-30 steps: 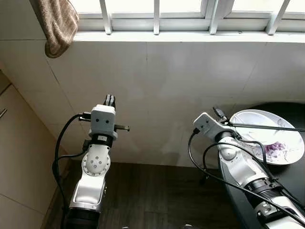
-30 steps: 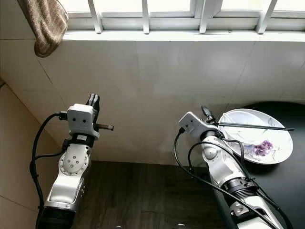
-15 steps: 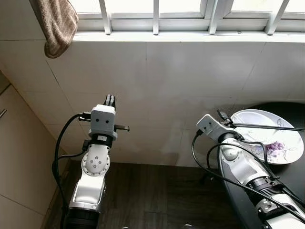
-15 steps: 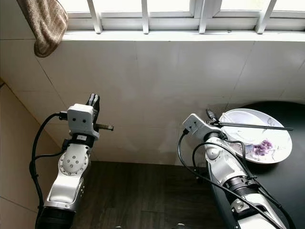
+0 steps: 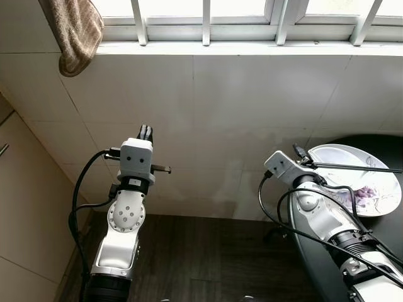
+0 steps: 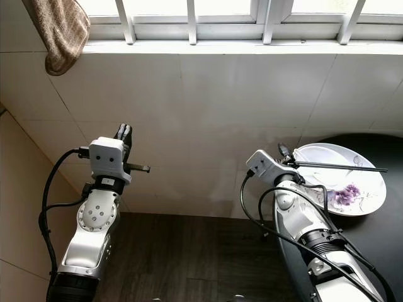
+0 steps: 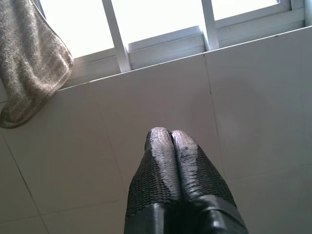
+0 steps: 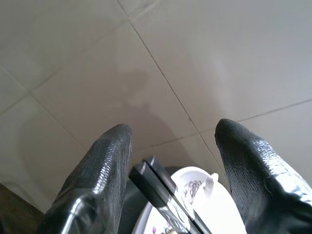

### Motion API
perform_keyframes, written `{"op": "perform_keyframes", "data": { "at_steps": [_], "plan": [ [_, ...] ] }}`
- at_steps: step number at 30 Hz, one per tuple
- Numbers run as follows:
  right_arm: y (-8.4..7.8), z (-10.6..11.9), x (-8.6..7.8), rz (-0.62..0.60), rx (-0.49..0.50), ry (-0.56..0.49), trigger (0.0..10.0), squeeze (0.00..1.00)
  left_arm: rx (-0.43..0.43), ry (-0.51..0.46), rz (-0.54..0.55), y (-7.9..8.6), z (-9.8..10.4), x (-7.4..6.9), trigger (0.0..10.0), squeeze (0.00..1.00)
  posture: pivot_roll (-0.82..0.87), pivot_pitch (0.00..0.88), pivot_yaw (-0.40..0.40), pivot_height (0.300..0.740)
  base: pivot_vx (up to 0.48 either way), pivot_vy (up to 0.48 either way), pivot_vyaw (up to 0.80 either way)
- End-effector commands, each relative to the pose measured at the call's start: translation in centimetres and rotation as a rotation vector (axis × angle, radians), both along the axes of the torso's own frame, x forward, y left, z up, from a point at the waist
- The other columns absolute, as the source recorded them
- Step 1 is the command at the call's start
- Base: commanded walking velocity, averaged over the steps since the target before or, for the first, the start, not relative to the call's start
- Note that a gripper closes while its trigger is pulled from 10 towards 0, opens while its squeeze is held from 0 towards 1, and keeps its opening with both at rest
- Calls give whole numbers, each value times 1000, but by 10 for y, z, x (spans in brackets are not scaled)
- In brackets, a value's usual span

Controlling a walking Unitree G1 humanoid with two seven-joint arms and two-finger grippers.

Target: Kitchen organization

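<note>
Right end effector [image 8: 170,146], wide open and empty, has shifted closer to the plate [image 5: 371,201].

The head's two eyes look forward and down from above both arms at a tiled wall [image 5: 252,113] under a window [image 5: 208,19], with the right eye's picture shifted slightly sideways. The left wrist camera looks up along its tool [image 7: 170,141] at the same wall, close, sharing the towel [image 7: 29,73] beside the window. The right wrist camera faces the wall too, very near the plate [image 8: 195,204] the eyes also see.
</note>
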State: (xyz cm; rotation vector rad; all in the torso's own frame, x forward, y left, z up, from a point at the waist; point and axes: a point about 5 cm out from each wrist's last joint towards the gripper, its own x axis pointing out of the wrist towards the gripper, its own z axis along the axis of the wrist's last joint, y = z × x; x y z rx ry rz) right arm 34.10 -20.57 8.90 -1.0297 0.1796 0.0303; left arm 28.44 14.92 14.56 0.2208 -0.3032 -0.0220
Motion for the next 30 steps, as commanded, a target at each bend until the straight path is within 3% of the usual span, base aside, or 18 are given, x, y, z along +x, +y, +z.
{"op": "perform_keyframes", "data": {
  "at_steps": [1,10,11,12,13,14,30],
  "plan": [
    [-4,3,2,-2,-33,-18,10000,0,4,14,2,2,-2,1,10000,0,13,18,14,740,0,0,0],
    [-9,3,3,-20,-36,-18,10000,0,4,17,1,2,-2,1,10000,0,16,21,15,740,0,0,0],
    [-11,3,3,-24,-35,-19,5882,0,5,18,0,2,-2,1,10000,0,16,21,15,740,0,0,0],
    [-11,3,3,-25,-35,-21,3922,0,5,19,0,2,-2,1,10000,0,15,21,14,740,0,0,0],
    [-11,3,3,-25,-35,-22,3922,0,5,20,0,2,-3,1,10000,0,15,21,14,740,0,0,0],
    [-11,4,4,-24,-36,-24,157,0,5,21,-1,1,-3,1,10000,0,15,21,14,740,0,0,0],
    [-11,3,3,-24,-66,-39,0,0,5,28,0,1,-4,1,10000,0,14,22,13,740,0,0,0]
  ]
}}
